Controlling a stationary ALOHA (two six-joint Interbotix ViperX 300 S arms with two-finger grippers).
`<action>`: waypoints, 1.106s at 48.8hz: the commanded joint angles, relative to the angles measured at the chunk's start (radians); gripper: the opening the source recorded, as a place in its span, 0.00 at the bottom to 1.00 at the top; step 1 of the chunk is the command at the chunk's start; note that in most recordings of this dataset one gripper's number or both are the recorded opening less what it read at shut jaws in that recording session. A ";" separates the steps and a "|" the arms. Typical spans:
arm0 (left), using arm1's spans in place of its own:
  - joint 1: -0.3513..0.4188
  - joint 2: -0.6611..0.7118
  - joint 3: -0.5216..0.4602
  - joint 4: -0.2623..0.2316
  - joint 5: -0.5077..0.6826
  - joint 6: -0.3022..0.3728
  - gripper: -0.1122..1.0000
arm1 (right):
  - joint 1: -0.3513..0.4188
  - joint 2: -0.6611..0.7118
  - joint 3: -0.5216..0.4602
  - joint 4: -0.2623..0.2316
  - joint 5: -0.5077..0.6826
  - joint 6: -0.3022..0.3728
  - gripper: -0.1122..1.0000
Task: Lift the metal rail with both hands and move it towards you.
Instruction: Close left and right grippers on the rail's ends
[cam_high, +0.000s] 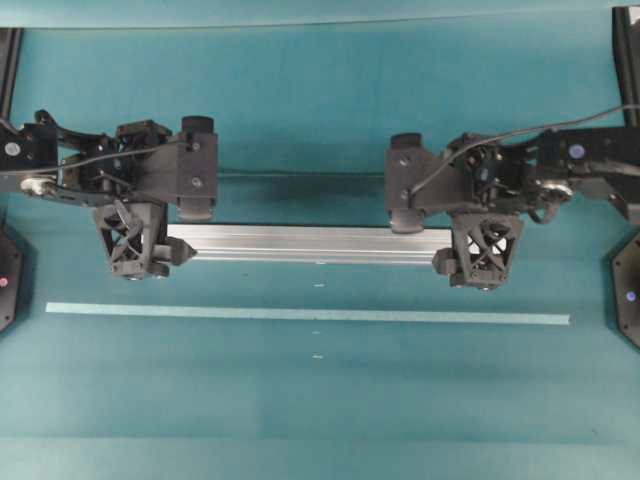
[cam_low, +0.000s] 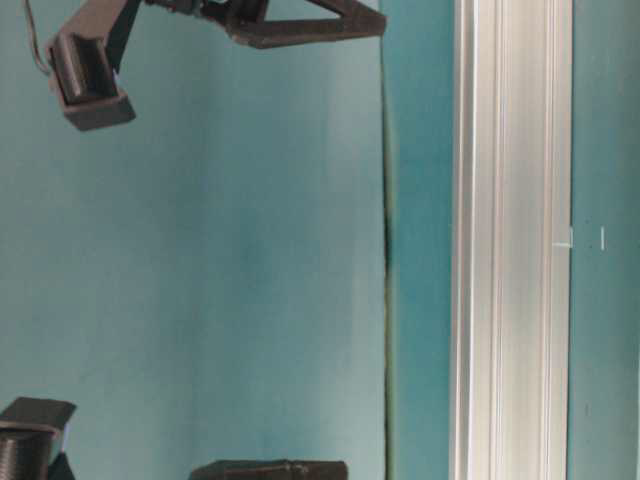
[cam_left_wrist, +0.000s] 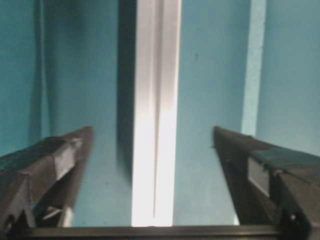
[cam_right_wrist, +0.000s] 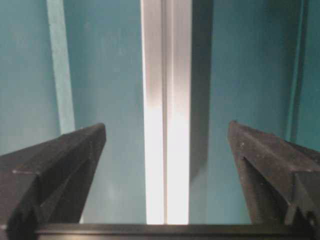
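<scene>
The metal rail (cam_high: 310, 243) is a long silver grooved bar lying crosswise on the teal table. It also shows in the table-level view (cam_low: 510, 240). My left gripper (cam_high: 135, 245) stands over the rail's left end, my right gripper (cam_high: 485, 250) over its right end. In the left wrist view the rail (cam_left_wrist: 156, 100) runs between the two wide-apart fingers of the left gripper (cam_left_wrist: 153, 131), with teal table showing on both sides of it. In the right wrist view the rail (cam_right_wrist: 166, 100) likewise runs between the spread fingers of the right gripper (cam_right_wrist: 166, 125). Neither gripper touches it.
A thin pale tape strip (cam_high: 300, 314) lies parallel to the rail on the near side, also in the wrist views (cam_left_wrist: 252, 75) (cam_right_wrist: 60, 75). Black arm bases (cam_high: 625, 290) sit at the table's left and right edges. A dark seam (cam_high: 300, 175) runs behind the rail.
</scene>
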 joint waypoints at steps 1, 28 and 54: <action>0.002 0.000 0.002 0.003 -0.020 -0.002 0.98 | 0.005 -0.006 0.020 -0.003 -0.046 0.000 0.99; 0.003 0.110 0.043 0.003 -0.152 -0.002 0.98 | -0.012 0.031 0.092 -0.003 -0.167 -0.002 1.00; 0.018 0.232 0.067 0.003 -0.256 0.006 0.98 | -0.026 0.094 0.193 -0.003 -0.327 -0.006 1.00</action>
